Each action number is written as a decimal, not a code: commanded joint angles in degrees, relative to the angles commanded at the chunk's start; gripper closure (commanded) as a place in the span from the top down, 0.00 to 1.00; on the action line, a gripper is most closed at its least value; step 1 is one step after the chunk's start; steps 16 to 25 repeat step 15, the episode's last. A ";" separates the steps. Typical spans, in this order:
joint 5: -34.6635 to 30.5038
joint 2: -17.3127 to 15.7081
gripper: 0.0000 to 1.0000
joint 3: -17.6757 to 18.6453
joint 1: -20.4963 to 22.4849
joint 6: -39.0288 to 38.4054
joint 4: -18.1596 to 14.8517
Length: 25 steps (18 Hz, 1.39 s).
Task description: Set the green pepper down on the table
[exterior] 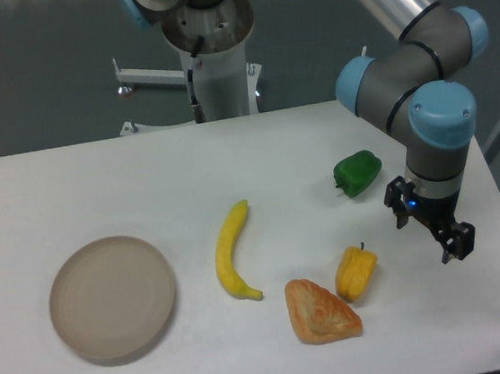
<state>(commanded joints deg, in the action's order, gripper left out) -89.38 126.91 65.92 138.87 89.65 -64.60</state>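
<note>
The green pepper (pixel 358 173) lies on its side on the white table (pixel 69 185), in the right half of the surface, with nothing gripping it. The gripper (pixel 430 231) hangs just to the right of and slightly nearer the camera than the pepper, clear of it; its two black fingers (pixel 456 243) are spread apart and hold nothing. A yellow-orange pepper (pixel 356 271) sits nearer the front edge, below the green pepper and left of the gripper. A croissant-like pastry (pixel 320 311) lies just beside the yellow-orange pepper on its left, and whether they touch cannot be determined. A banana (pixel 232 254) lies lengthwise near the table's centre. A round beige plate (pixel 112 298) rests at the left, well apart from the other items.
</note>
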 joint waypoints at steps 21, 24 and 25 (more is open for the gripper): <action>0.00 0.53 1.00 -0.26 0.00 -0.09 1.23; 0.00 0.53 1.00 -0.26 0.00 -0.09 1.23; 0.00 0.53 1.00 -0.26 0.00 -0.09 1.23</action>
